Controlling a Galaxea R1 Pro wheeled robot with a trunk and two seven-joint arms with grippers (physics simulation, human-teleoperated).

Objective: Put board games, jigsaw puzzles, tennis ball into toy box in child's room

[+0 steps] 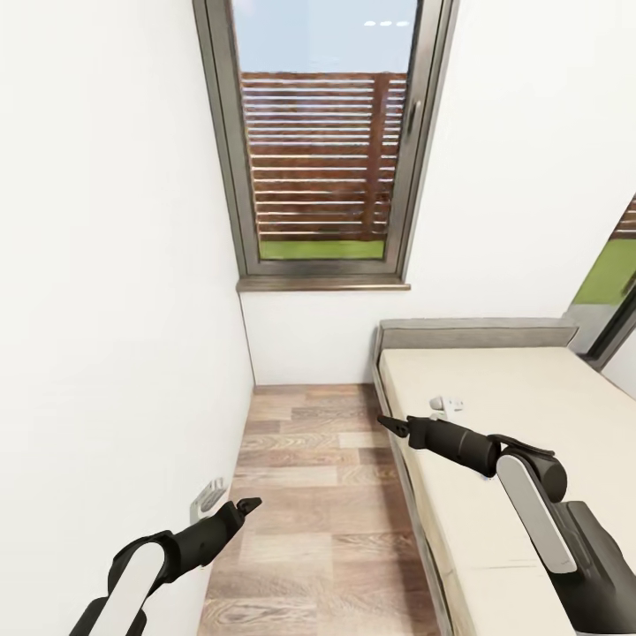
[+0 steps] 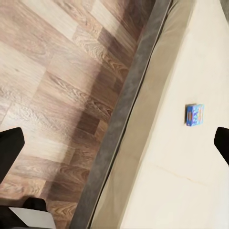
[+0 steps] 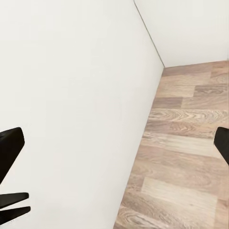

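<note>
A small blue board game [image 2: 194, 115] with a yellow title lies flat on the cream mattress of the bed [image 2: 181, 186], seen in the left wrist view. My left gripper [image 1: 245, 506] hangs open and empty over the wood floor, beside the bed's grey edge. Its dark fingers [image 2: 9, 152] stand far apart. My right gripper [image 1: 389, 424] is open and empty above the near edge of the bed [image 1: 503, 389], pointing toward the left wall. The table, toy box, jigsaw puzzles and tennis ball are out of view.
A strip of wood plank floor [image 1: 318, 495] runs between the white left wall [image 1: 115, 309] and the bed. A tall window [image 1: 322, 141] fills the far wall. A pale part of my own wrist shows against the left wall near my left gripper.
</note>
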